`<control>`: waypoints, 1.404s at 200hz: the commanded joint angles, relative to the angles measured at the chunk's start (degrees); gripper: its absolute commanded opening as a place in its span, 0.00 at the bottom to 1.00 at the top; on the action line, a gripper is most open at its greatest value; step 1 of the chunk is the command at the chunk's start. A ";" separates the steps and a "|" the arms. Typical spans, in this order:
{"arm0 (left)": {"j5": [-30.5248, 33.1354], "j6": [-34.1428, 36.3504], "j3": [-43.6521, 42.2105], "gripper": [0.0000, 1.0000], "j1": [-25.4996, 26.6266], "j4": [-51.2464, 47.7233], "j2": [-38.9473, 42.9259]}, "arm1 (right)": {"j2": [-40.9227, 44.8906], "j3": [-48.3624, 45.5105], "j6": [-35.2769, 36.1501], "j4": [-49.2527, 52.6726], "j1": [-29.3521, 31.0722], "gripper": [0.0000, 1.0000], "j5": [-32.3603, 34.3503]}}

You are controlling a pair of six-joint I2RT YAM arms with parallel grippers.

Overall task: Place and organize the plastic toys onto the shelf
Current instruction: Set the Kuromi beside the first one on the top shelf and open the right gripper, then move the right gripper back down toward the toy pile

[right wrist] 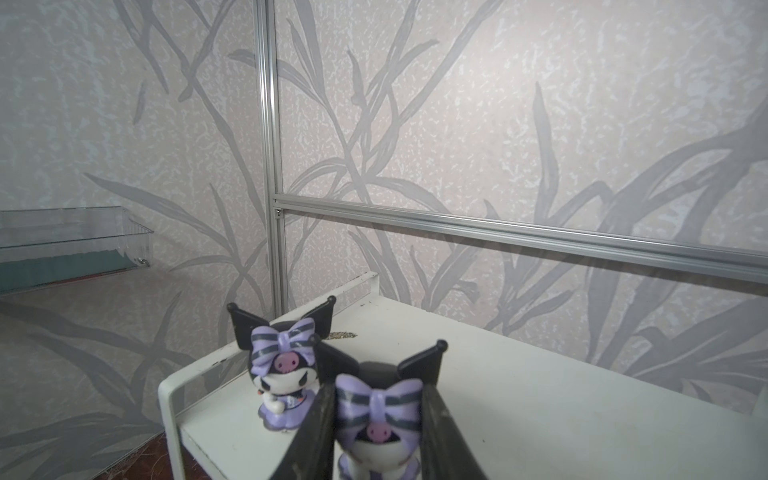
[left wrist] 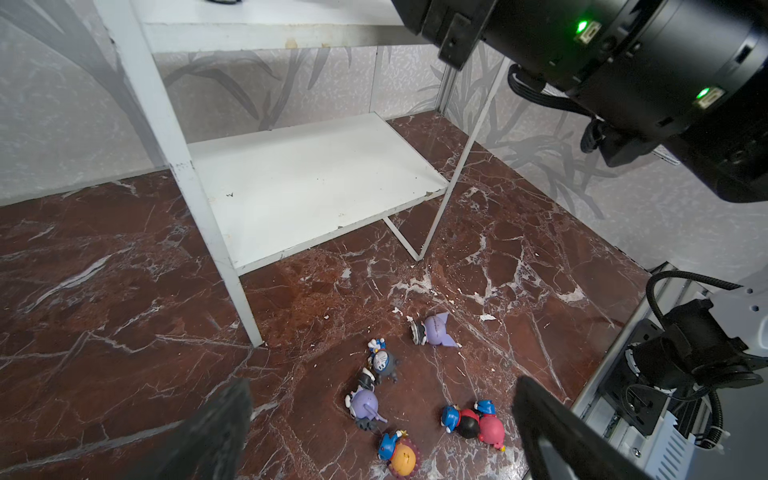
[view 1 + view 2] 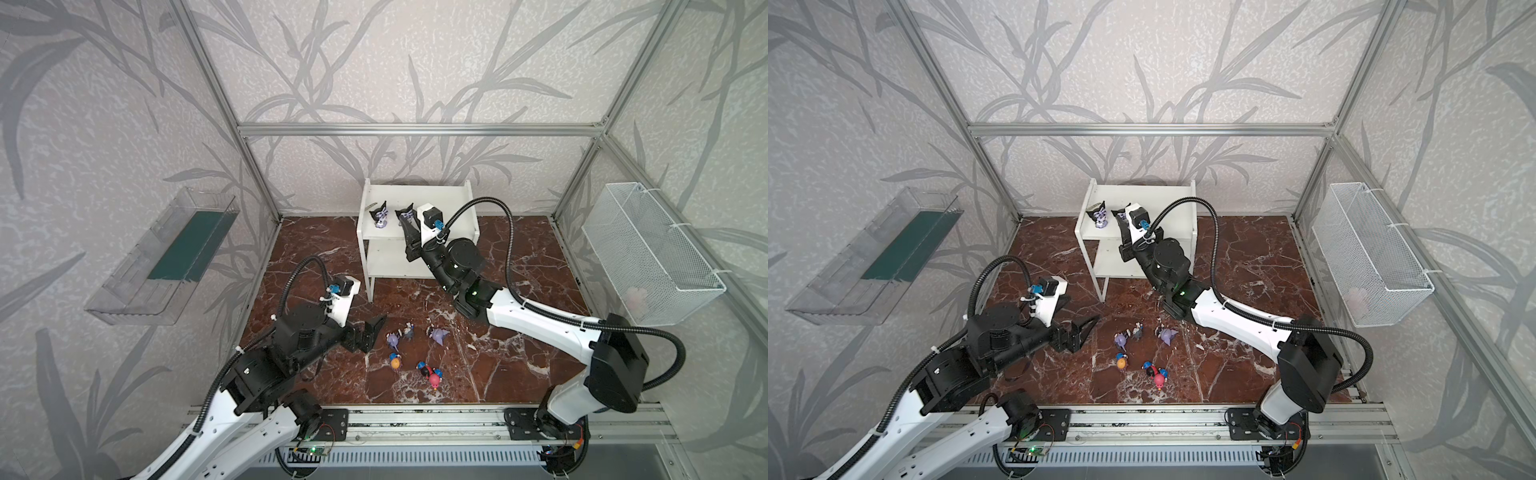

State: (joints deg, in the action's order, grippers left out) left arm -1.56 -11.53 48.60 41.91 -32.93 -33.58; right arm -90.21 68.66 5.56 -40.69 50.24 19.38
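Note:
The white shelf stands at the back of the marble floor. On its top board one black figurine with a lavender bow stands free. Beside it my right gripper is shut on a second such figurine, upright over the board. Several plastic toys lie on the floor in front: two lavender, a grey, an orange, a black-red and a pink. Just left of them, above the floor, my left gripper is open and empty.
The shelf's lower board is bare. A clear plastic tray hangs on the left wall, and a white wire basket on the right wall. An aluminium rail runs along the front edge.

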 commanded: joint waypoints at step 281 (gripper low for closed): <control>-1.67 -0.16 -1.13 0.99 -1.06 1.23 0.14 | 20.04 -2.79 -0.60 21.98 -0.14 0.86 -2.28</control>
State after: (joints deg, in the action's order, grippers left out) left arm -2.72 -11.60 48.16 41.12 -32.51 -33.54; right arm -76.20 65.49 4.43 -30.85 50.24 20.75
